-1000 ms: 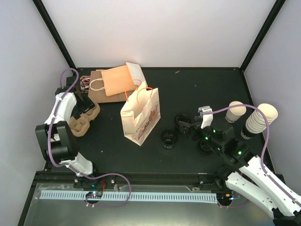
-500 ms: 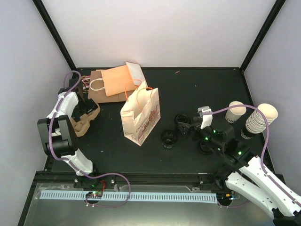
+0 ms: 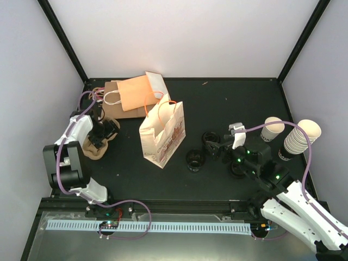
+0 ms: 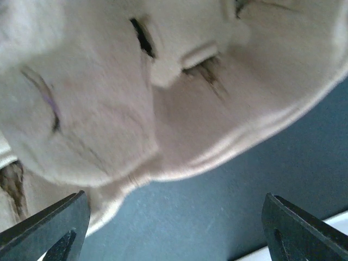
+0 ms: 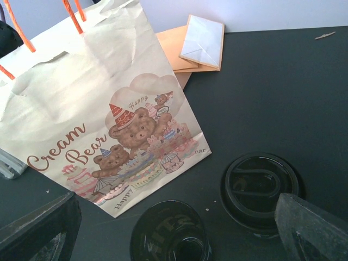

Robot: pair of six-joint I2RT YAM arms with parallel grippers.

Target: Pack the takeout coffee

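Black table [image 3: 234, 100] bears printed bag [image 3: 162, 136], flat bags [image 3: 133, 95], lids [image 3: 194, 159], paper cup [image 3: 271, 129], cup stack [image 3: 298, 138], tray [image 3: 91, 148].

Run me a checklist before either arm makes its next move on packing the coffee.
1. Left gripper open and empty: ok.
2. Right gripper open and empty: ok.
3. Pulp carrier gripped: not ok, it lies just beyond the open left fingertips.
4. Coffee cup upright, beside the cup stack: ok.
5. Lid on the coffee cup: not ok, the black lids lie loose near the right gripper.
6. Bag standing: ok; mouth open enough: cannot tell.
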